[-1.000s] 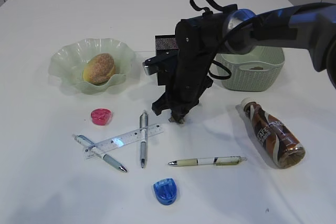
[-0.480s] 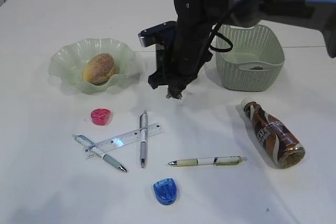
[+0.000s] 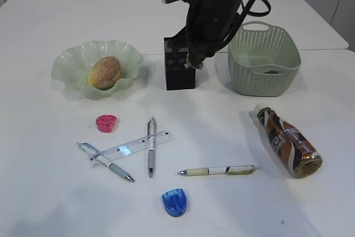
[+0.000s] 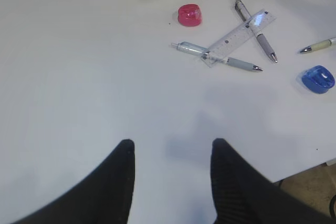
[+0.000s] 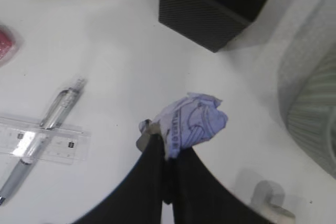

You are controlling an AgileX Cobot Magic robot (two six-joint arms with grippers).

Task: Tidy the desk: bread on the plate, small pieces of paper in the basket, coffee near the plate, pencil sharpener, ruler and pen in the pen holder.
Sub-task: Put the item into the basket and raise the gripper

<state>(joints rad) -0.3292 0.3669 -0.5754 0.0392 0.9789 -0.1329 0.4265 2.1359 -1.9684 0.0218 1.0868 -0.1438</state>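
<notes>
White desk [image 3: 66, 15] surface carried everything at this moment. Toward the left edge sat the plate [image 3: 72, 62], pale green with a ruffled rim, and the bread [image 3: 104, 72] lay inside it. Near the middle of the back half stood the pen holder [image 3: 178, 76], upright, with the basket [image 3: 260, 59] beside it toward the right edge; a small dark-looking scrap lay on the basket floor, though what it was could not be made out. The coffee [image 3: 289, 144] lay on its side near the right edge, cap pointing toward the basket. Closer to the front edge, the ruler [image 3: 130, 149] lay across two pens: a grey pen [image 3: 105, 162] beneath its left end and a clear pen [image 3: 151, 146] crossing its right end. A cream pen [image 3: 219, 170] lay apart from them toward the bottle. A pink sharpener [image 3: 106, 122] rested between the plate and the ruler, and a blue sharpener [image 3: 174, 201] sat nearest the front edge. The right gripper [image 5: 164, 148] hung above the desk in front of the pen holder and just beside the basket, its jaws pressed nearly together on a crumpled paper ball [image 5: 191, 121], which stuck out past the tips. The left gripper [image 4: 170, 153] hovered over a bare stretch of desk near the front left corner, jaws about half apart and empty.
</notes>
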